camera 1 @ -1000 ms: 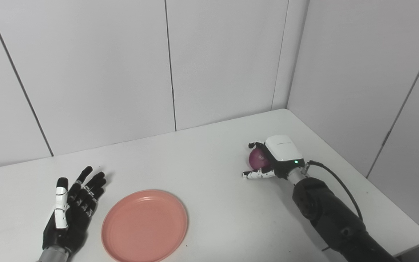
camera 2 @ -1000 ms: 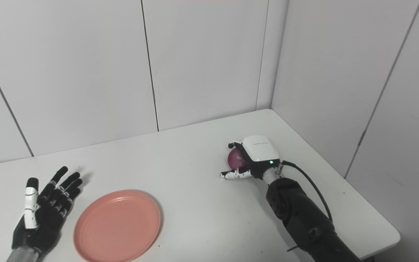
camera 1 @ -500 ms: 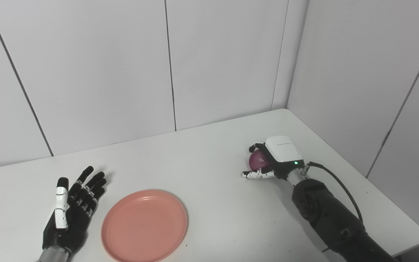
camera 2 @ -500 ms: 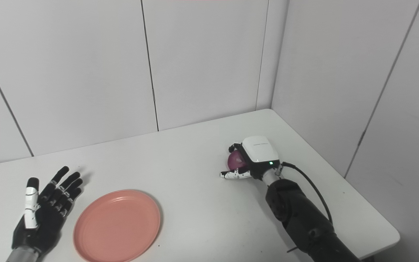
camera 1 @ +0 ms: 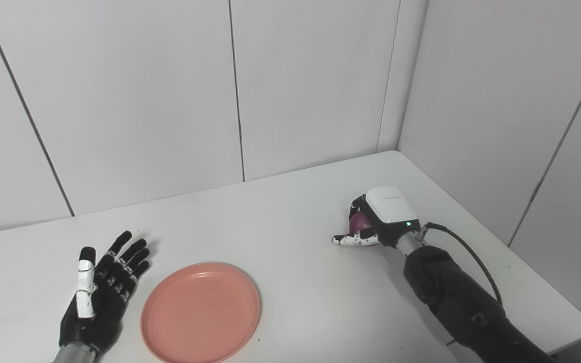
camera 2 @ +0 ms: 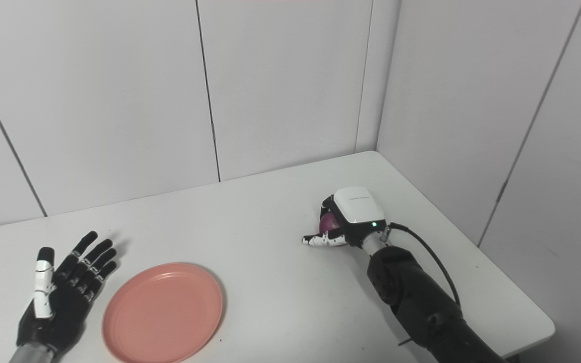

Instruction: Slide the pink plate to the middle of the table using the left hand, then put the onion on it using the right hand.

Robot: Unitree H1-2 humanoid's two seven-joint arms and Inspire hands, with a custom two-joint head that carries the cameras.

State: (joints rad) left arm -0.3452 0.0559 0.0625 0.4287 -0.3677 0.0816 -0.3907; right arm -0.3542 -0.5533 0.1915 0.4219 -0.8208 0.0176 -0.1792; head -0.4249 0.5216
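Nearest, at the tabletop's (camera 1: 295, 282) front left, the left hand (camera 1: 100, 295) lies palm up with its fingers spread apart, holding nothing. Just beside it to the right sits the plate (camera 1: 200, 311), pink, flat on the tabletop near the front edge, left of centre and not touching the hand. Farther back and well apart to the right, the right hand (camera 1: 377, 219) rests on the tabletop with its fingers curled around the onion (camera 1: 357, 223), clamped on it; only a purple patch shows between the dark fingers and the white back of the hand. The thumb points left along the surface. Behind stand plain white wall panels (camera 1: 310, 85).
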